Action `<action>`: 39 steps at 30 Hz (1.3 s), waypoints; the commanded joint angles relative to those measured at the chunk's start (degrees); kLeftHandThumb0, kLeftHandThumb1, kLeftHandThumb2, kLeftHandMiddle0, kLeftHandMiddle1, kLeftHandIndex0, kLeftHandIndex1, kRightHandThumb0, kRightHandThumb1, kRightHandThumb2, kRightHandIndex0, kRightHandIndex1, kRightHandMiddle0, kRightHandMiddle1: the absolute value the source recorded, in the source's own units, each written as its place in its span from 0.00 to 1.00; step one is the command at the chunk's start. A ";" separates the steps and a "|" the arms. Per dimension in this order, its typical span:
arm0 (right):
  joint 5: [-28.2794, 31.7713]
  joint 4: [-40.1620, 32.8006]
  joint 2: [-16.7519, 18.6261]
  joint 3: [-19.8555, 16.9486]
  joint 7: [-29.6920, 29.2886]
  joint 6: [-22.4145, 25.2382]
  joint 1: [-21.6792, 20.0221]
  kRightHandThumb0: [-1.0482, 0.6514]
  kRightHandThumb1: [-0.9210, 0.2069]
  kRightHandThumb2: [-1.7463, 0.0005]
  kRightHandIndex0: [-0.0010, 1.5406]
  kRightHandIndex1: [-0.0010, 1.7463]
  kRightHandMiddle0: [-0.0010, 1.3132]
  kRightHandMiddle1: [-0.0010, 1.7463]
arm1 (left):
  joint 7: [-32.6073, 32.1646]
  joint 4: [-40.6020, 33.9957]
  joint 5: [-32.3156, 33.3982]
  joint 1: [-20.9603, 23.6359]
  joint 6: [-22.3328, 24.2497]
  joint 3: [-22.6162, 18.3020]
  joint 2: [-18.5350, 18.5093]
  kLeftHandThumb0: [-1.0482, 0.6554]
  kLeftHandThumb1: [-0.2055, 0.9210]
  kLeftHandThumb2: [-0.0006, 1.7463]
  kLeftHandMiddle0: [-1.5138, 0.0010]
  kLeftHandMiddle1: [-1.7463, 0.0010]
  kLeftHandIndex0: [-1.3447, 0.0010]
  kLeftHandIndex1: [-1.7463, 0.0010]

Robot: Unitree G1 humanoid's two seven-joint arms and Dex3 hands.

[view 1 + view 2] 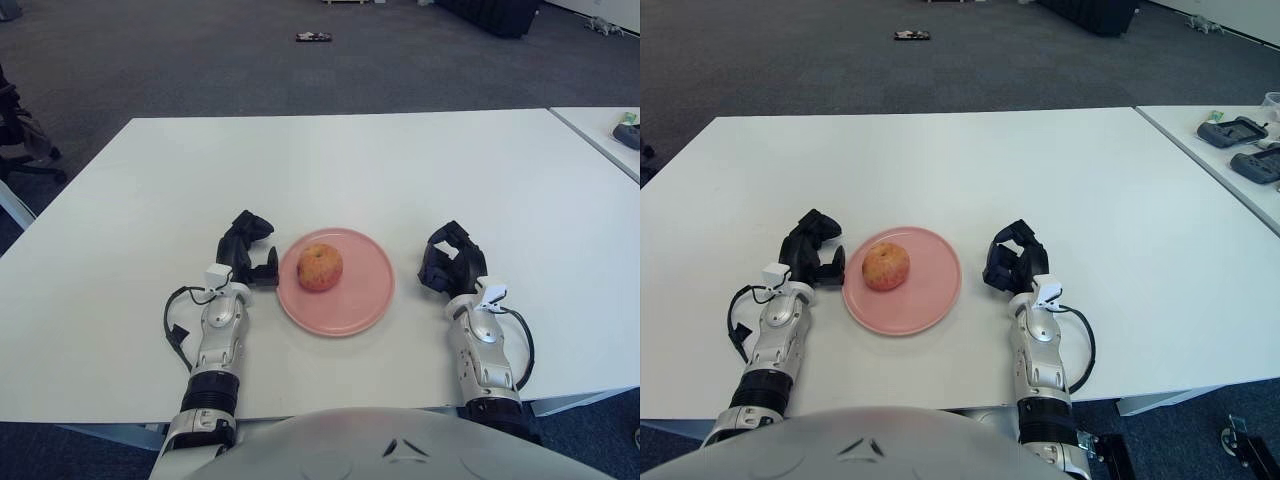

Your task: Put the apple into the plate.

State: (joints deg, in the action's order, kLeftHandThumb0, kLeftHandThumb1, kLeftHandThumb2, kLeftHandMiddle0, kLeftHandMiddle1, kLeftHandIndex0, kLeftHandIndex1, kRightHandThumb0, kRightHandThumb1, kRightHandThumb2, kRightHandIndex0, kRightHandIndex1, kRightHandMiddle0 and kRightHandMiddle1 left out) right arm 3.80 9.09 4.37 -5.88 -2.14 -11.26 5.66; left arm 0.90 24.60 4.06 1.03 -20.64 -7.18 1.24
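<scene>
A yellow-red apple (320,267) sits inside the pink plate (362,300), left of the plate's middle, on the white table (330,170). My left hand (246,250) shows just left of the plate's rim, fingers relaxed and holding nothing. On the other side, my right hand (450,262) shows a short gap right of the plate, its fingers loosely curled around nothing.
A second white table (1240,160) stands at the right with dark devices (1232,132) on it. A small dark object (313,36) lies on the grey carpet far behind. The table's front edge runs close under my forearms.
</scene>
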 commanded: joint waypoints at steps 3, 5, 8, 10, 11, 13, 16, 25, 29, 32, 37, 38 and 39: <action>0.18 1.59 0.14 -0.23 -0.81 2.83 1.38 0.33 0.55 0.23 0.74 1.00 0.48 1.00 | -0.44 2.45 0.15 -2.90 1.62 -0.20 0.29 0.61 0.14 1.00 0.40 0.00 0.53 0.00; 0.10 1.55 0.12 -0.13 -0.90 3.15 1.39 0.33 0.55 0.23 0.74 1.00 0.48 1.00 | -0.37 2.38 0.33 -3.11 1.52 -0.32 0.32 0.61 0.14 1.00 0.40 0.00 0.53 0.00; -0.02 1.60 0.06 0.08 -0.78 3.22 1.43 0.33 0.55 0.23 0.74 1.00 0.48 1.00 | -0.42 2.07 0.45 -3.49 1.48 -0.47 0.33 0.61 0.14 1.00 0.40 0.00 0.53 0.00; -0.03 1.68 0.03 0.23 -0.58 3.02 1.45 0.33 0.55 0.23 0.74 1.00 0.48 1.00 | -0.37 1.88 0.51 -3.70 1.37 -0.56 0.30 0.61 0.14 1.00 0.40 0.00 0.53 0.00; 0.00 1.74 0.02 0.29 -0.45 2.92 1.46 0.33 0.55 0.23 0.74 1.00 0.48 1.00 | -0.37 1.80 0.52 -3.81 1.27 -0.60 0.28 0.61 0.14 1.00 0.40 0.00 0.53 0.00; 0.05 1.80 -0.01 0.37 -0.33 2.84 1.46 0.33 0.55 0.23 0.74 1.00 0.48 1.00 | -0.37 1.69 0.54 -3.94 1.18 -0.65 0.26 0.61 0.14 1.00 0.40 0.00 0.52 0.00; 0.30 2.05 0.00 0.43 -0.12 2.76 1.39 0.33 0.55 0.23 0.74 1.00 0.48 1.00 | -0.23 1.46 0.66 -4.28 0.99 -0.76 0.19 0.61 0.14 1.00 0.40 0.00 0.52 0.00; 0.38 3.28 -0.18 0.41 -0.07 2.84 0.71 0.33 0.55 0.23 0.73 1.00 0.48 1.00 | 0.19 0.07 1.37 -5.28 1.14 -1.16 0.16 0.61 0.13 1.00 0.39 0.00 0.51 0.02; 0.64 3.78 -0.27 0.40 0.17 2.89 0.37 0.33 0.55 0.23 0.73 1.00 0.48 1.00 | -0.05 0.04 1.24 -5.47 0.40 -1.18 0.09 0.61 0.13 1.00 0.39 0.00 0.51 0.02; 0.67 4.25 -0.33 0.36 0.34 2.74 0.07 0.33 0.55 0.23 0.73 1.00 0.48 1.00 | -0.46 0.32 0.88 -5.44 0.04 -1.16 0.02 0.61 0.13 1.00 0.39 0.00 0.51 0.02; 0.63 4.76 -0.48 0.42 0.70 2.73 -0.39 0.33 0.55 0.23 0.73 1.00 0.48 1.00 | -0.70 0.56 0.63 -5.59 -0.55 -1.22 -0.17 0.61 0.13 1.00 0.39 0.00 0.51 0.02; 0.62 4.79 -0.50 0.43 0.73 2.72 -0.42 0.33 0.55 0.23 0.73 1.00 0.48 1.00 | -0.68 0.51 0.65 -5.66 -0.62 -1.22 -0.20 0.61 0.13 1.00 0.39 0.00 0.51 0.02; 0.59 4.95 -0.56 0.43 0.79 2.66 -0.52 0.33 0.54 0.23 0.73 1.00 0.47 1.00 | -0.63 0.42 0.69 -5.76 -0.71 -1.21 -0.21 0.61 0.13 1.00 0.39 0.00 0.51 0.02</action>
State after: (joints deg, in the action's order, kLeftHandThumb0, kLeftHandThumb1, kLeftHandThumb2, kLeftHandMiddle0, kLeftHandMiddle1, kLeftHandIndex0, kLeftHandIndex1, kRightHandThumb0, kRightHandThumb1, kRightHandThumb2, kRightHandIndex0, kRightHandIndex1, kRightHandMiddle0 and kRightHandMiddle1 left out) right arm 3.80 11.28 3.86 -5.24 -1.44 -10.92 4.11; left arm 0.78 22.65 5.13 -2.00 -22.77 -8.02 1.30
